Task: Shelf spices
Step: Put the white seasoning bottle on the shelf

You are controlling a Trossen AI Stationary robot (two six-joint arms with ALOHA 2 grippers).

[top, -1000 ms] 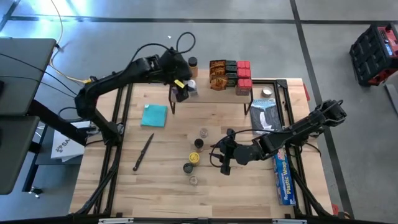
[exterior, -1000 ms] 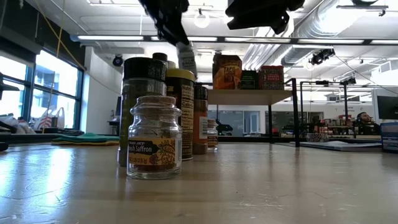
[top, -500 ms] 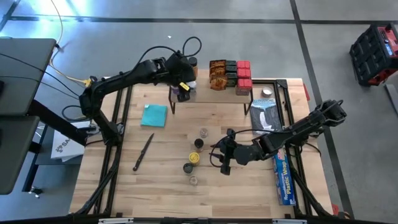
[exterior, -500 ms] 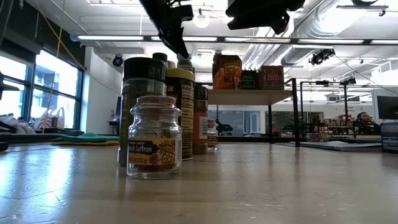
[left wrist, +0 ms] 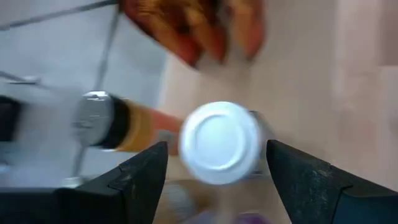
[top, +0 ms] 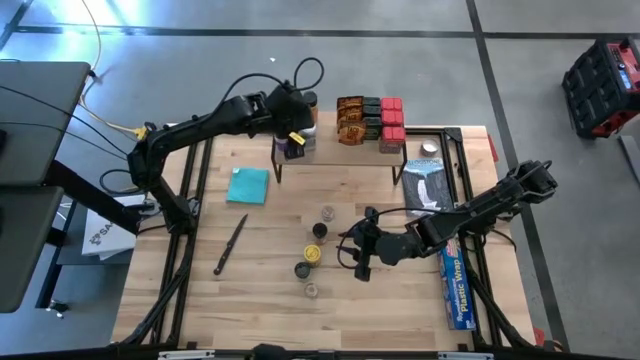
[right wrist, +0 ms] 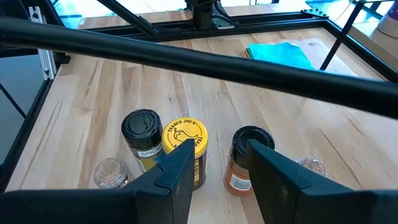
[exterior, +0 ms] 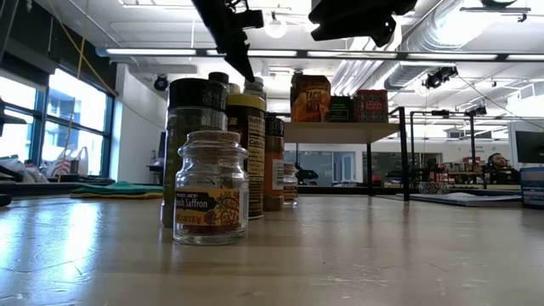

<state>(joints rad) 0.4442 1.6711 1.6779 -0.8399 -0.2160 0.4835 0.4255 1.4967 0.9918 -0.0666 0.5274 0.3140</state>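
We see our left hand [left wrist: 214, 168] open around a white-lidded jar [left wrist: 219, 142] on the shelf [top: 330, 150]; our right hand [right wrist: 214, 165], part open, hovers empty above the table [top: 270, 270].

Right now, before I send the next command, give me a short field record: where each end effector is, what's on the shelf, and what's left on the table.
left end effector: over the shelf's left end, fingers open either side of a white-lidded jar, not gripping it
right end effector: above the table jars, holding nothing
shelf: orange-brown packets, red boxes, a dark-lidded jar
table: five jars in a cluster, including a yellow-lidded jar and a saffron jar
other items: teal cloth, plastic-wrap box
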